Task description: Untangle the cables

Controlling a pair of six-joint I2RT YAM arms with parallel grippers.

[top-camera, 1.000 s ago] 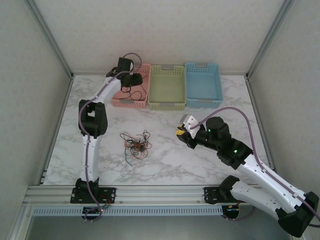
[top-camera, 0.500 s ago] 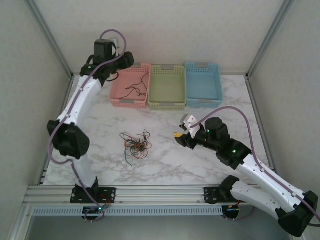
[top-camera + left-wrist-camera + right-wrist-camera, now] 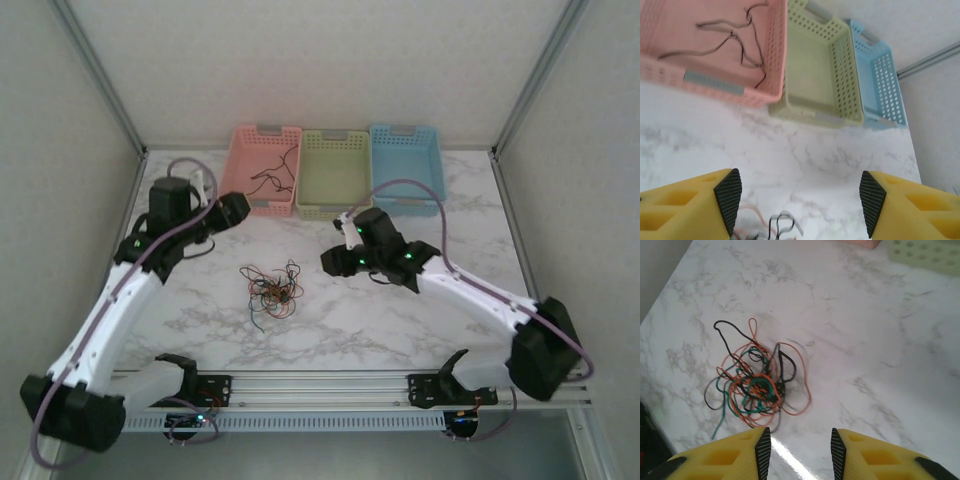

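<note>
Left arm: climbs from the lower-left corner of the overhead frame, bends near the left edge, and ends with the left gripper [image 3: 234, 209] pointing right beside the lower-left corner of the pink basket [image 3: 262, 206]. Jaws wide and empty, with marble table [image 3: 840, 165] and part of the tangle in view between them. Right arm: sweeps from lower right up to centre, with the right gripper [image 3: 332, 262] aimed left toward the cables [image 3: 272, 290]. Jaws partly apart, gripping nothing. Tangle at centre-left, loose on the table, clear of both grippers. One black cable [image 3: 268, 180] inside the pink basket.
</note>
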